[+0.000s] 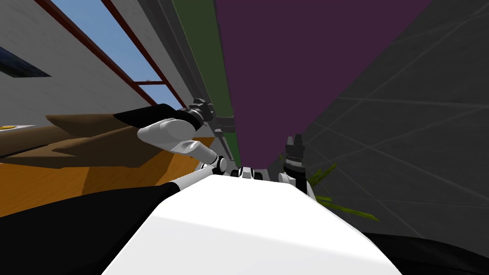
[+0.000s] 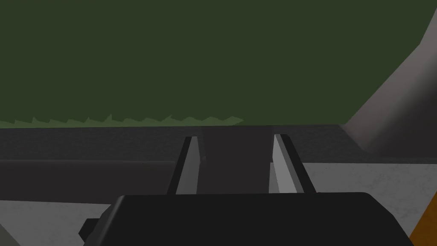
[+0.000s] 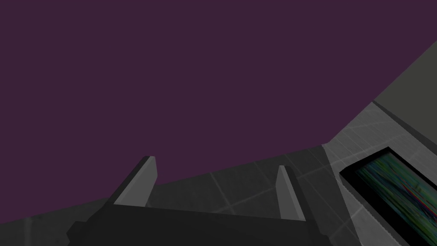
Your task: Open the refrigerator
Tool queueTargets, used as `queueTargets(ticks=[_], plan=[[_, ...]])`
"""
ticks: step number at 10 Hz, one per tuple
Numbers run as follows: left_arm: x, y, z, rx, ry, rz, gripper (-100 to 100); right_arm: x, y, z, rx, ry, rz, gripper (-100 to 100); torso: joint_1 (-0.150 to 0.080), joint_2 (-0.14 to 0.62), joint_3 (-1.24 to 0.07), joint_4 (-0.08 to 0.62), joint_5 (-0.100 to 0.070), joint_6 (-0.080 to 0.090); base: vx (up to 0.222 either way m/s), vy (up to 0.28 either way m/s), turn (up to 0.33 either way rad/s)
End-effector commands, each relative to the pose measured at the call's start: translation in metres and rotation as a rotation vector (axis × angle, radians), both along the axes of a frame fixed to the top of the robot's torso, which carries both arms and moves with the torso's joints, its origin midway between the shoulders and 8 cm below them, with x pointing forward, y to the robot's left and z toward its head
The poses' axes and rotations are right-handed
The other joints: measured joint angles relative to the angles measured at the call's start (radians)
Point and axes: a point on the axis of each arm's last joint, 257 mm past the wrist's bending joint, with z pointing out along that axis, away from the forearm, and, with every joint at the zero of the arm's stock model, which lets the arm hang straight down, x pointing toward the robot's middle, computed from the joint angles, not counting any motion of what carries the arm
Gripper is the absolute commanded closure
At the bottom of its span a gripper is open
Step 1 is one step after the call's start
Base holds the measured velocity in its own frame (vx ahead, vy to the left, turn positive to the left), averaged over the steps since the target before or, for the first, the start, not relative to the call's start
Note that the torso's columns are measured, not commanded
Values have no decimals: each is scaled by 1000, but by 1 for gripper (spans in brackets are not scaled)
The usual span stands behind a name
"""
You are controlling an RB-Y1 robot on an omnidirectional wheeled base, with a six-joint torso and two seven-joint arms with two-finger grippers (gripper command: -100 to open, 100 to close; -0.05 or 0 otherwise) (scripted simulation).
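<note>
Left tool point(image 2: 235, 136) closed on dark handle point(image 2: 237, 166) at green fridge door point(image 2: 170, 55); right tool point(image 3: 215, 171) open, idle by purple panel point(image 3: 170, 64); door looks unopened; pull remains.

Our left arm point(image 1: 167, 131) is stretched forward with the elbow bent and the wrist turned inward. The left pincer point(image 1: 204, 106) has its fingers point(image 2: 190, 164) drawn in, pressing the sides of a dark handle point(image 2: 237, 158). Our right arm point(image 1: 296, 174) is tucked low, and the right pincer point(image 1: 294, 139) points ahead with its fingers point(image 3: 288, 194) spread wide, gripping nothing.
</note>
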Motion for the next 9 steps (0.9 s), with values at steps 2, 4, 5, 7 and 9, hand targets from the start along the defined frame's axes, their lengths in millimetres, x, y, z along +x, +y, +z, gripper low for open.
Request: queueTargets(ticks=[2,4,5,7,9], plan=[[7,-15,2,1,-2,-45,100,0,0,0,0,0,0,0,-5,-5,-4,0,-2,1,24,277,-41],[11,-25,3,2,-3,-76,100,0,0,0,0,0,0,0,-14,-7,-5,-1,-5,3,39,290,-39],[15,-34,4,3,-3,-107,100,0,0,0,0,0,0,0,-17,-9,-7,-1,-6,4,29,314,-28],[18,-44,5,3,-4,-138,100,0,0,0,0,0,0,0,-18,-8,-7,-1,-7,4,-3,294,-47],[22,-54,5,3,-4,-169,100,0,0,0,0,0,0,0,-19,-7,-5,-1,-7,3,22,259,-41]])
